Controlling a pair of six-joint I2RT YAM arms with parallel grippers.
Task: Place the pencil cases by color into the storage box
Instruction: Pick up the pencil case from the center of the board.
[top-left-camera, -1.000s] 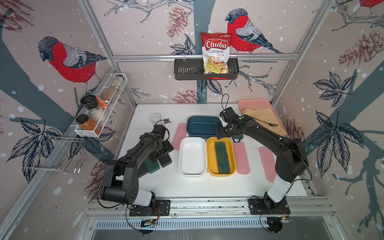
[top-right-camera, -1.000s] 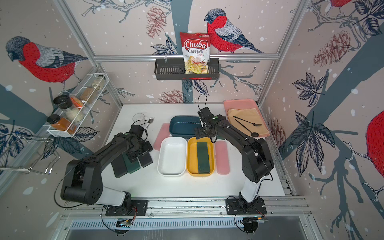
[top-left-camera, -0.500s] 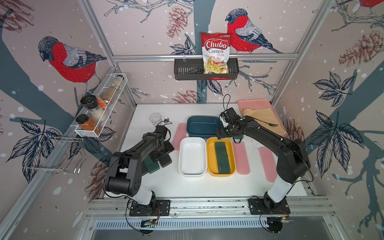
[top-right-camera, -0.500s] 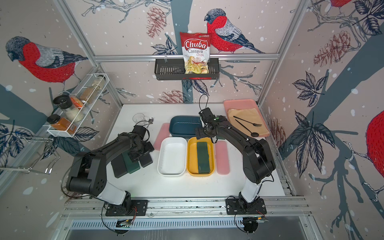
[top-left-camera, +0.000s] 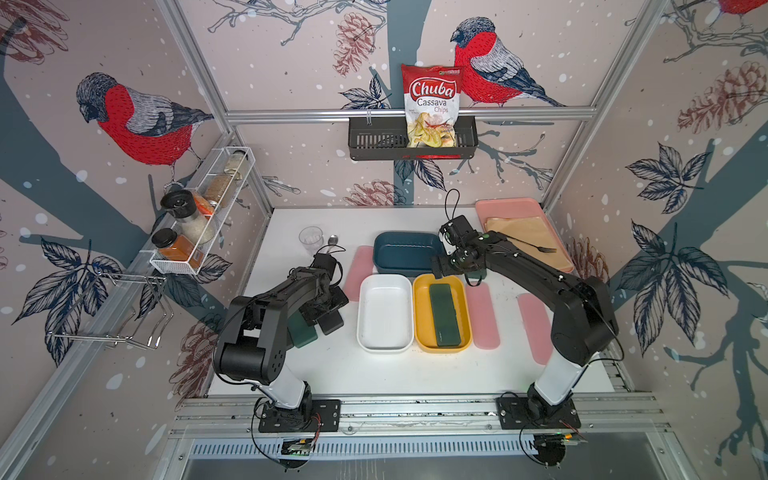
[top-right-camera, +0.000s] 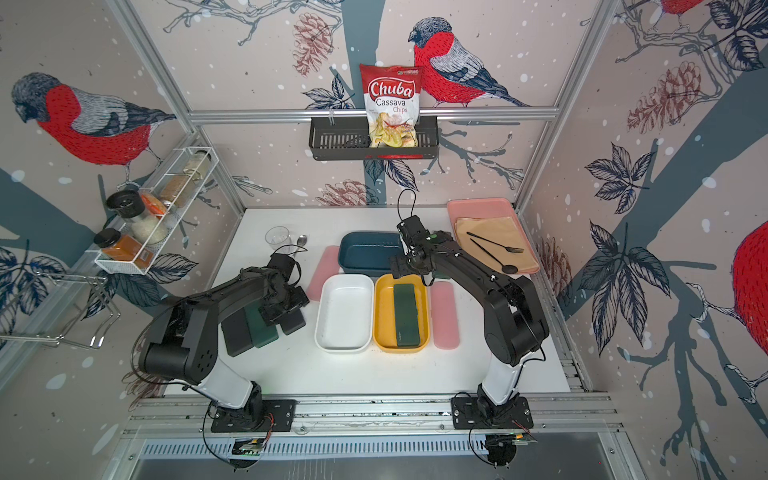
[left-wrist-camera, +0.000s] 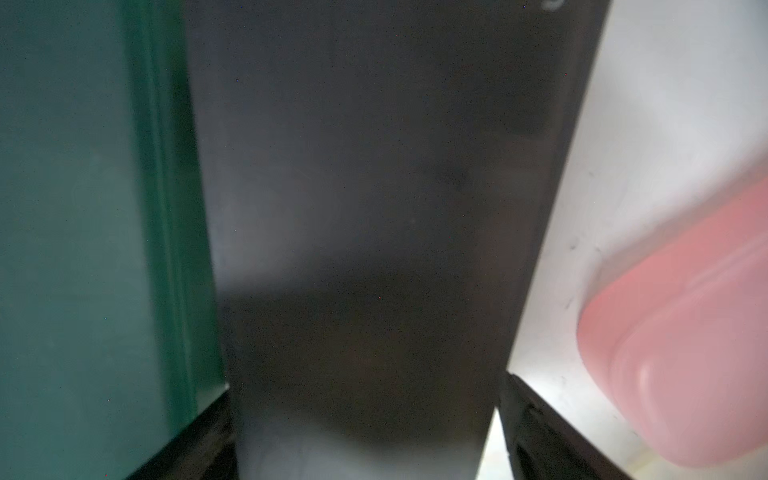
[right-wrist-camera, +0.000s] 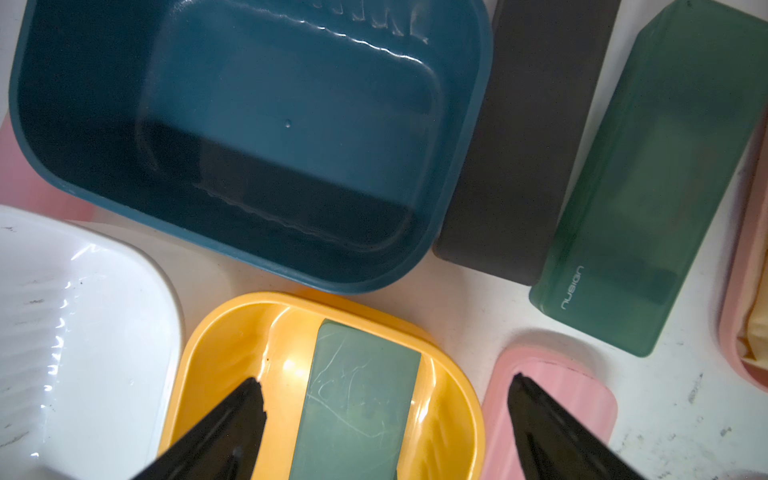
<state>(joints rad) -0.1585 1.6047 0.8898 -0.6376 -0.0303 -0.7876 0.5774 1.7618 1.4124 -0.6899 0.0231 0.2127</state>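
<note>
Sorting is partly done. The yellow tub (top-left-camera: 420, 316) holds one dark green case (top-left-camera: 444, 313), flat along its length. The white tub (top-left-camera: 384, 311) beside it and the blue tub (top-left-camera: 405, 253) behind it hold nothing.

The right gripper (right-wrist-camera: 386, 384) hovers over the far end of the yellow tub, jaws wide and empty, so I judge it to be between picks. Behind the yellow tub on the right arm's side lie a black case (right-wrist-camera: 528, 145) and a green case (right-wrist-camera: 648, 187), side by side. A pink case (top-left-camera: 482, 316) lies just beside the tub.

Past the white tub, away from the yellow tub, the left gripper (top-left-camera: 323, 309) is down over another black case (left-wrist-camera: 365, 208), with a finger (left-wrist-camera: 540, 436) at each long edge. Whether it is clamped I cannot tell. Another green case (left-wrist-camera: 83, 208) lies tight against it, so the grip probably goes across the narrow width to lift it clear
</note>
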